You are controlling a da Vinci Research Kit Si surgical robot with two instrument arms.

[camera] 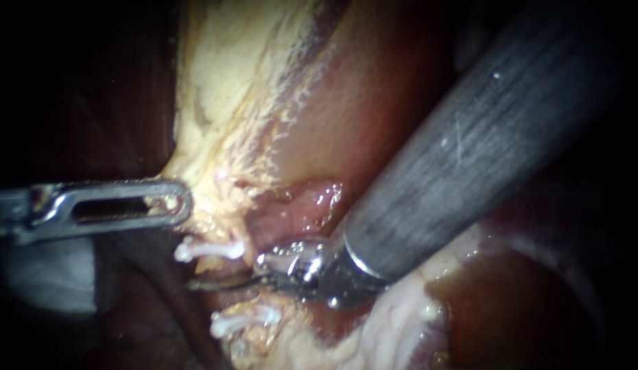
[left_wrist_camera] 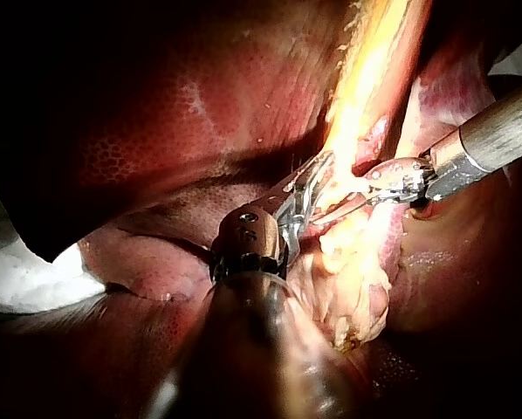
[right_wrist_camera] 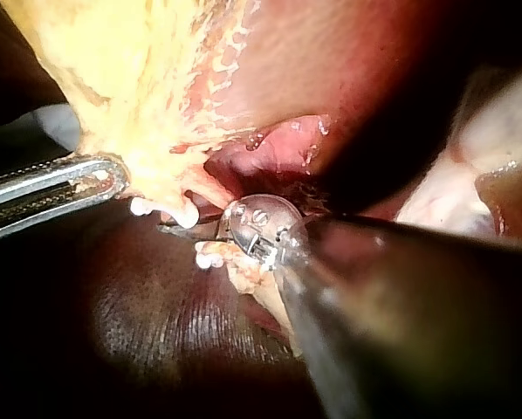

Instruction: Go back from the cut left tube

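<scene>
Plainly, the cut tube (camera: 249, 305) sits low and left of centre in the endoscope view, between an upper clip (camera: 209, 250) and a lower clip (camera: 240, 322). My right instrument (camera: 209, 282) has its jaws lying together in that gap, holding nothing. The stumps look soft, wet and easily torn, so I judge I should slide straight out and grip nothing there. My left instrument (camera: 181, 205) is clamped on the yellow fatty tissue (camera: 216, 123) at mid-left. No container shows.
</scene>
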